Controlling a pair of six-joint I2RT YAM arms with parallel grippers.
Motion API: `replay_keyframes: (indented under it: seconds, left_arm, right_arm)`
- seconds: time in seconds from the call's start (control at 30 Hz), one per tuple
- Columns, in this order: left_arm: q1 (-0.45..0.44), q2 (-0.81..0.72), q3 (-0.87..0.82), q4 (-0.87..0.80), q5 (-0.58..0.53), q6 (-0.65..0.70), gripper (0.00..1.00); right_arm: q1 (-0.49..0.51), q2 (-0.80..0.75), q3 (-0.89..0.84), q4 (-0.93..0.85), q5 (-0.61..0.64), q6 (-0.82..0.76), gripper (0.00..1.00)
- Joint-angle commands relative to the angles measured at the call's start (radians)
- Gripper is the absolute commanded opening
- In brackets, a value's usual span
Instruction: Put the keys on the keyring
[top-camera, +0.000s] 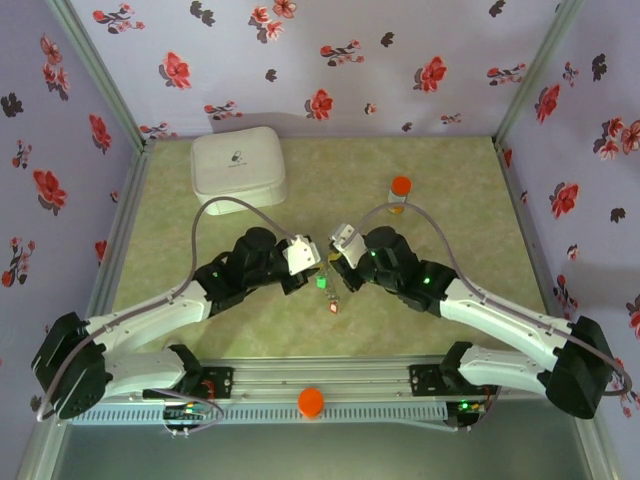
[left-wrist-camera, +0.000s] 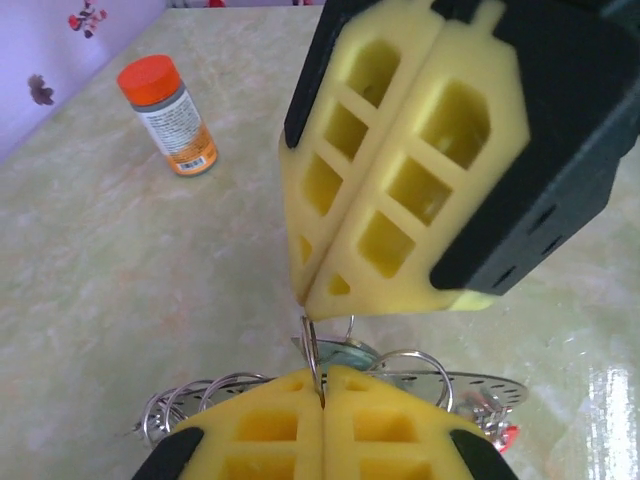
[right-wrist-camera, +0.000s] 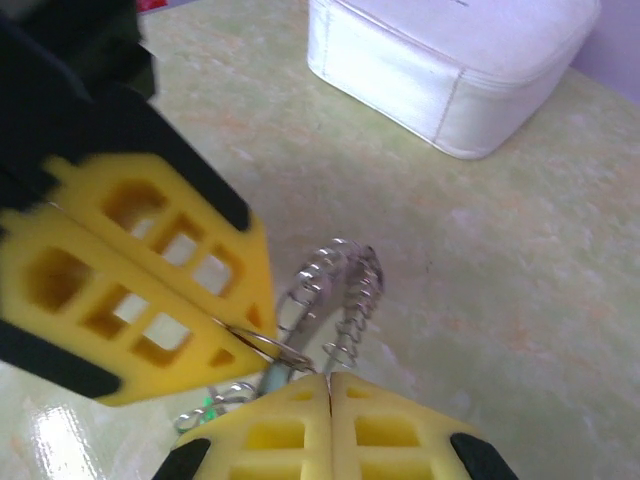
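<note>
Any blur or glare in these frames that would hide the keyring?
Left wrist: right gripper blurred, glare on the table lower right, the keyring sharp. Right wrist: left gripper blurred, glare lower left. Top external: evenly lit, keys tiny.

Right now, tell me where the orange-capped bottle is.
In the top view the orange-capped bottle stands upright on the table, right of centre toward the far side, to the right of the white case.
</note>
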Motion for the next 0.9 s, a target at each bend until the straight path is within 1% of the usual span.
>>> replay_keyframes:
  seconds: [0.0,0.17,0.3,0.47,0.57,0.63,0.77,0.83,0.87]
  left_arm:
    - [-0.039,-0.04,-0.004,0.024,0.003,0.08,0.0]
    - [-0.049,-0.059,-0.023,0.06,-0.033,0.123,0.0]
    - [-0.049,-0.073,-0.057,0.142,-0.048,0.137,0.0]
    - [-0.051,-0.064,-0.089,0.239,-0.054,0.127,0.0]
    - [-0.049,-0.057,-0.105,0.296,-0.053,0.09,0.0]
    - [-0.049,-0.056,-0.123,0.333,-0.051,0.057,0.0]
    - [-0.029,-0.064,-0.183,0.454,-0.036,-0.052,0.0]
    - [-0.007,-0.067,-0.209,0.507,-0.003,-0.117,0.0]
    - [0.014,-0.067,-0.223,0.542,0.037,-0.161,0.0]
  right_arm:
    - [-0.042,-0.008,0.026,0.026,0.056,0.055,0.0]
    - [-0.069,0.003,0.038,0.015,-0.011,0.064,0.0]
    - [-0.078,0.005,0.053,0.004,-0.086,0.046,0.0]
    - [-0.084,-0.003,0.06,-0.029,-0.196,0.0,0.0]
    - [-0.087,-0.007,0.06,-0.046,-0.218,-0.003,0.0]
    - [-0.095,-0.025,0.06,-0.047,-0.211,0.008,0.06]
    - [-0.138,-0.116,0.038,-0.055,-0.183,-0.005,0.17]
    - [-0.157,-0.162,0.018,-0.065,-0.169,-0.04,0.28]
    - [-0.161,-0.187,0.004,-0.067,-0.157,-0.062,0.33]
